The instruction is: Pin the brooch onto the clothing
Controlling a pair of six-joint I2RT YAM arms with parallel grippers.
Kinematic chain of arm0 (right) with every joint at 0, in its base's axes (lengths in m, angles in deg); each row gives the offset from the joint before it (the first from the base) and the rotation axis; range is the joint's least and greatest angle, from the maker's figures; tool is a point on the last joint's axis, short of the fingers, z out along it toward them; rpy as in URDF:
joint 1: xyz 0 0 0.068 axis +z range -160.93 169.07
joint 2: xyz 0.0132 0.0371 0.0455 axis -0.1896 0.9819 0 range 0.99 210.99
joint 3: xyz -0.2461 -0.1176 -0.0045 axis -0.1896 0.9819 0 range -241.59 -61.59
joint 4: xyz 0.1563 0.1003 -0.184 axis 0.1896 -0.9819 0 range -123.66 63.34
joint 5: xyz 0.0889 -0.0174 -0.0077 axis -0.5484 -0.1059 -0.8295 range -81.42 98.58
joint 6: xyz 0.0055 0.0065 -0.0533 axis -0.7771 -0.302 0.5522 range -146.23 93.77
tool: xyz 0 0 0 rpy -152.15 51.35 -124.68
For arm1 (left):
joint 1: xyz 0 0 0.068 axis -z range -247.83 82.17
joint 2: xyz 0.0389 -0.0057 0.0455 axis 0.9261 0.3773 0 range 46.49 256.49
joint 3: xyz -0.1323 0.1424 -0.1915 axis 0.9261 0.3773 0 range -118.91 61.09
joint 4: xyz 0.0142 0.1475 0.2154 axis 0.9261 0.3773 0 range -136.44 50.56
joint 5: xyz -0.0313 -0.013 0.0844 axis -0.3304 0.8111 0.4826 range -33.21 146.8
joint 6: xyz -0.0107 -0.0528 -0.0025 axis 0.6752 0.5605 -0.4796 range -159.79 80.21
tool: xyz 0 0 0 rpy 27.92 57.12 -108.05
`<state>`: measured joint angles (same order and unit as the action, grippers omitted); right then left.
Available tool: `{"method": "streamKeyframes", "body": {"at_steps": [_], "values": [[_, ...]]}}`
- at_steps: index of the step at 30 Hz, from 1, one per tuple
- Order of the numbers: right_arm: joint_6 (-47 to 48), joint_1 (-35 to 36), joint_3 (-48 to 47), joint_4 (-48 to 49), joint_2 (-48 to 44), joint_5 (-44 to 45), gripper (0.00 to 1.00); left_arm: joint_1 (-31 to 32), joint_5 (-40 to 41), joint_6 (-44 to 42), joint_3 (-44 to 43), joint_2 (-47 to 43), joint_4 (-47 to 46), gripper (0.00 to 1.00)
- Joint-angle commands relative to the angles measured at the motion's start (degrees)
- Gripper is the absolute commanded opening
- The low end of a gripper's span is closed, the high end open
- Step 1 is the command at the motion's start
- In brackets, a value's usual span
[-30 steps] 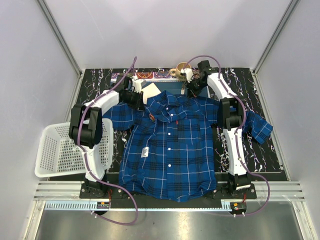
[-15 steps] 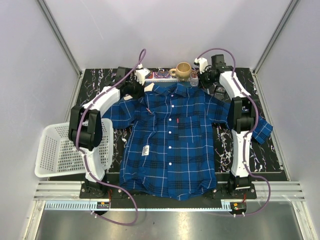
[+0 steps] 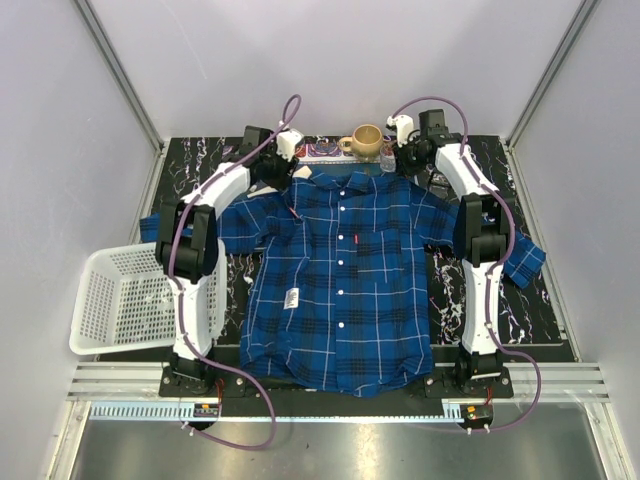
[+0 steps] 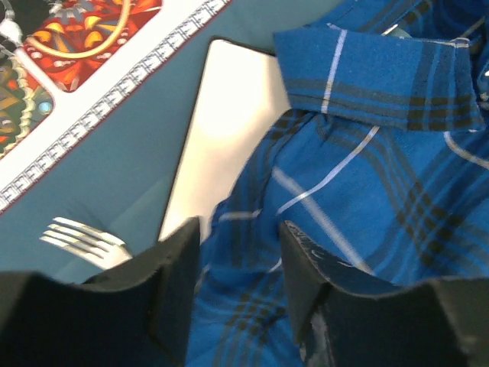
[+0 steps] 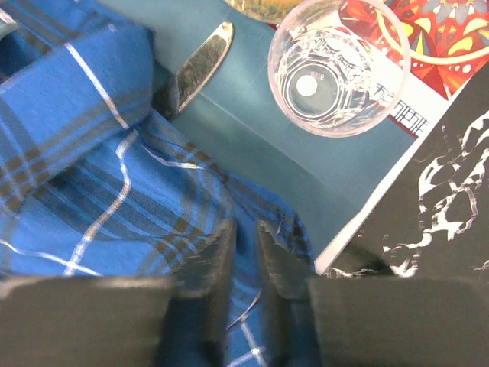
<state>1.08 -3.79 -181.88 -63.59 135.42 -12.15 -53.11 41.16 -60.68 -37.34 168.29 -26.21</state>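
The clothing (image 3: pixel 340 280), a blue and navy plaid shirt, lies flat and face up on the table, collar toward the far edge. A tiny reddish-brown spot, the brooch (image 3: pixel 293 213), sits on its chest just below the collar's left side. My left gripper (image 3: pixel 276 170) is at the shirt's left shoulder. In the left wrist view that gripper (image 4: pixel 241 260) stands open, with loose shirt fabric (image 4: pixel 367 176) between the fingers. My right gripper (image 3: pixel 405 160) is at the right shoulder. Its jaws (image 5: pixel 244 256) stand slightly apart over the plaid cloth (image 5: pixel 92 168).
A white basket (image 3: pixel 115 300) stands at the left edge. Behind the collar lies a teal placemat (image 4: pixel 114 176) with a fork (image 4: pixel 80 235), a knife (image 5: pixel 200 65), a clear glass (image 5: pixel 340 65) and a tan cup (image 3: pixel 366 140). A white paper tag (image 3: pixel 291 299) lies on the shirt.
Both grippers carried the shirt's shoulders toward the far edge and spread it flat. The left sleeve now stretches out to the left. Both sets of jaws have come apart.
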Motion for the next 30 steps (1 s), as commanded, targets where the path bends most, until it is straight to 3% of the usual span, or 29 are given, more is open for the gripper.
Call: {"method": "streamKeyframes", "body": {"at_steps": [1,3,4,6,7,9,11,21,30], "values": [[-1.2,0.16,-1.62,2.04,-2.68,2.1,0.42,-5.13,-4.28,2.78,-4.06,-3.22,4.28,0.67],[-1.21,0.42,-1.53,-0.06,-4.43,0.96,0.61,-8.91,-8.25,-0.36,-3.17,-6.48,7.44,0.81],[-1.38,0.6,-1.44,-0.94,-5.75,0.09,0.69,-10.22,-10.79,-2.13,-3.34,-7.18,12.68,0.83],[-1.56,1.03,-0.56,-2.79,-7.16,-2.72,0.76,-14.0,-12.57,-8.6,-3.08,-8.33,20.33,0.83],[-1.04,1.3,-0.12,-3.67,-8.21,-3.69,0.86,-14.71,-12.05,-11.17,-2.91,-8.5,22.55,0.83],[-0.59,2.87,0.75,-6.12,-9.09,-5.8,0.92,-17.35,-8.82,-20.1,-2.91,-7.46,29.56,0.83],[0.11,4.28,2.24,-7.36,-10.24,-6.86,0.97,-19.19,-6.17,-23.75,-2.21,-5.88,31.53,0.83],[-0.15,9.65,9.63,-12.55,-13.84,-11.08,0.94,-21.66,3.68,-29.39,-1.68,0.28,28.91,0.8],[-0.24,11.06,18.51,-12.91,-12.88,-10.82,0.88,-25.79,6.85,-32.02,-3.87,3.71,30.83,0.88]]}}
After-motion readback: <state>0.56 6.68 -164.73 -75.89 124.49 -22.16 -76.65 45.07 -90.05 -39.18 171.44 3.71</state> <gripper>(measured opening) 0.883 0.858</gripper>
